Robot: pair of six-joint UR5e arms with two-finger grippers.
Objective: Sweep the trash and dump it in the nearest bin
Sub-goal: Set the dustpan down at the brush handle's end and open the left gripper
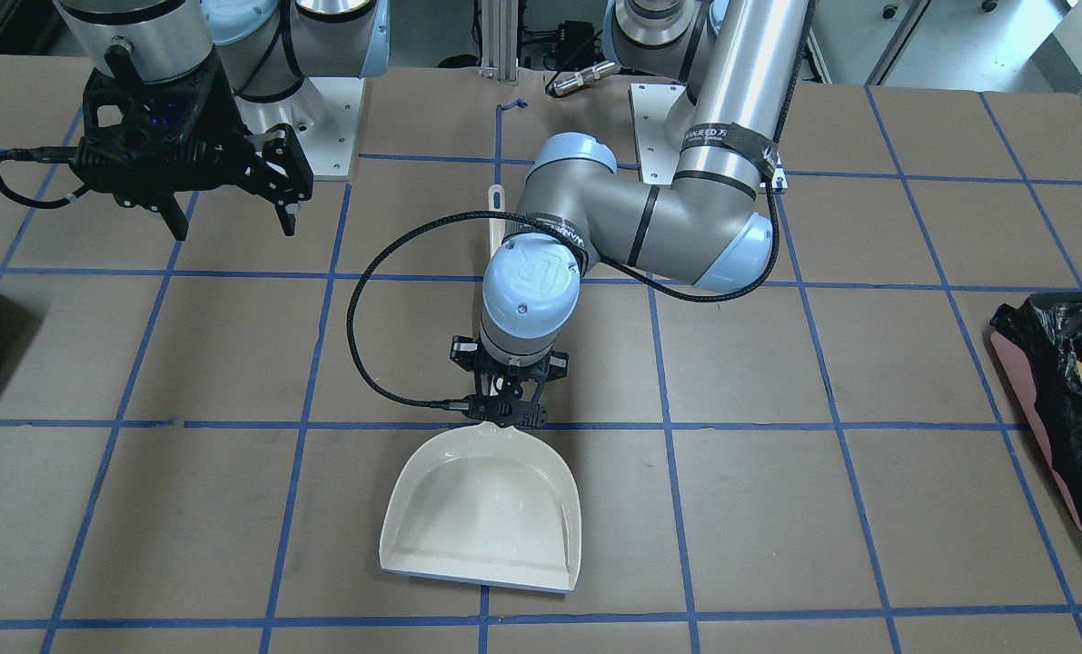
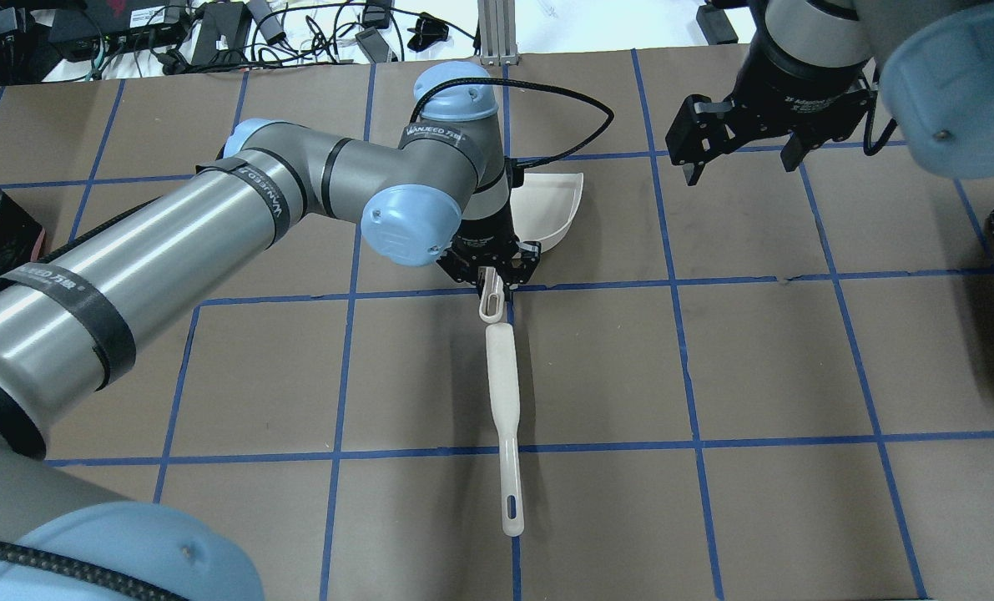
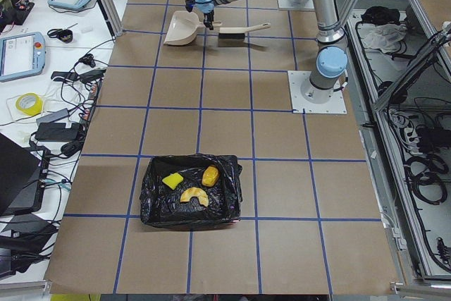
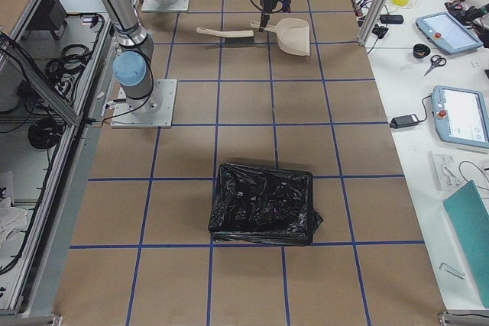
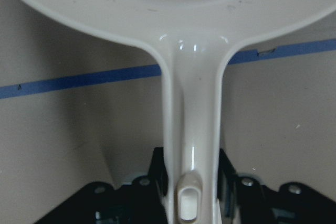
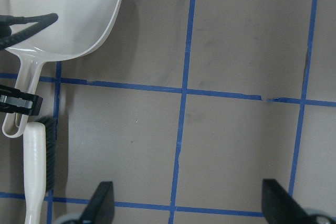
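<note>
Already trash [image 3: 189,187] lies in bin [image 3: 146,202], lower centre of left side view; sweep and dump look done. Left pincer [image 1: 507,416] clamps pan [image 1: 481,509] handle, mid-frame. Right pincer [image 1: 232,222] wide, empty, upper left. Brush [image 2: 503,392] flat on table. Remaining, I judge: let go of pan.

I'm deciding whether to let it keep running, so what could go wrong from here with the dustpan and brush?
1. The left gripper pinches the dustpan near the tip of its handle, so the pan may droop or twist if lifted.
2. The brush lies just behind that handle's end; pulling the pan back could knock it.
</note>
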